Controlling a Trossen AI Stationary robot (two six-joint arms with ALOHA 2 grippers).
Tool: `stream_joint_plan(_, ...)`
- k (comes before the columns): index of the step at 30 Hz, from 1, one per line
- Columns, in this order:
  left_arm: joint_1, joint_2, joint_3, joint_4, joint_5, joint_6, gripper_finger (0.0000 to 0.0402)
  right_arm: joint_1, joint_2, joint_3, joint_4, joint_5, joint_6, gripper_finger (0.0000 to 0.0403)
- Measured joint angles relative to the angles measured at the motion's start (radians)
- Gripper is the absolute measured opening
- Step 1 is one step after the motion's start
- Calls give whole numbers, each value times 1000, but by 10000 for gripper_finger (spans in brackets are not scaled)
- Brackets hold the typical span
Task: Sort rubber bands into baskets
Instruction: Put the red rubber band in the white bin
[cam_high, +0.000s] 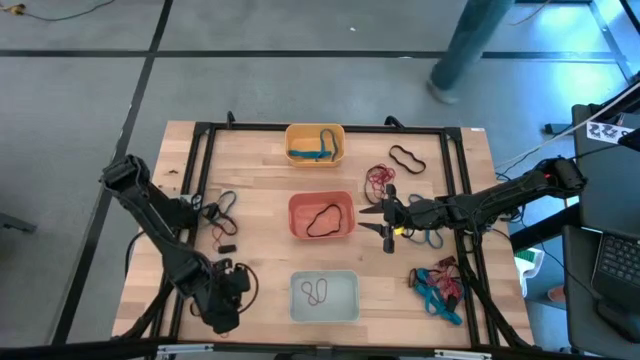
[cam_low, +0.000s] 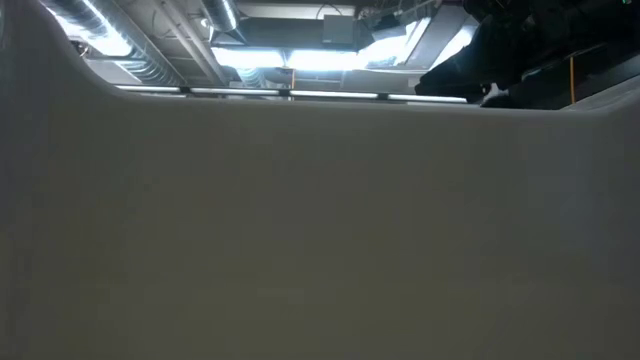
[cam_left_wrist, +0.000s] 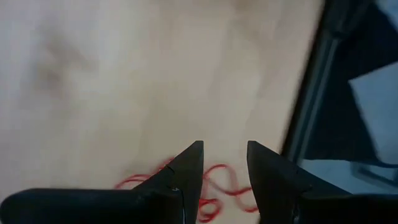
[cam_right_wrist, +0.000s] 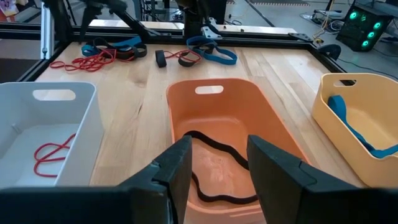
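While both arms hang over the wooden table (cam_high: 260, 170), neither holds anything. Right gripper (cam_high: 387, 224) sits just beside the red-orange rectangular plastic basket (cam_high: 321, 216) in the middle of the table, fingers spread w/ a clear gap, nothing between them. In the right wrist view a black rubber band loop (cam_right_wrist: 214, 171) lies on that basket's floor, ahead of and below the fingertips, not touching them.

Left gripper (cam_left_wrist: 225, 163) is at the table's near left corner, pointed down at the wood, jaws also apart & empty. A thin red rubber band (cam_left_wrist: 217, 186) lies flat on the table right under the fingertips, partly hidden by them; can't tell if they touch it.

Yellow-orange plastic basket (cam_high: 315, 144) at the far side holds a blue-teal band (cam_high: 318, 148). Pale whitish-green basket (cam_high: 324, 297) at the near side holds a thin red loop (cam_right_wrist: 53, 152). More loose bands lie on the table's right side: a black loop (cam_high: 407, 158), a red tangle (cam_high: 379, 178), and a teal/red/black pile (cam_high: 438, 286).
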Motion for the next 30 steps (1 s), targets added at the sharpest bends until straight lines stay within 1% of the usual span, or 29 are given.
stream_joint_plan(3, -34, 5, -26, 86, 0, 0, 119, 0, 0, 0, -3, 0, 0, 156)
stream_joint_plan(9, -76, 65, -28, 162, 3, -24, 119, 0, 0, 0, -4, 0, 0, 156)
stream_joint_plan(13, -82, 116, -28, 216, 51, -81, 119, 0, 0, 0, -4, 8, 5, 156)
stream_joint_plan(18, -82, 184, -28, 224, 120, -210, 119, 0, 0, 0, -5, 9, 6, 156)
stream_joint_plan(21, -81, 219, -28, 229, 141, -252, 119, 0, 0, 0, -7, 9, 8, 156)
stream_joint_plan(25, -81, 258, -27, 260, 149, -258, 119, 0, 0, 0, -11, 9, 8, 156)
stream_joint_plan(30, -81, 273, -23, 266, 148, -264, 119, 0, 0, 0, -10, 9, 8, 156)
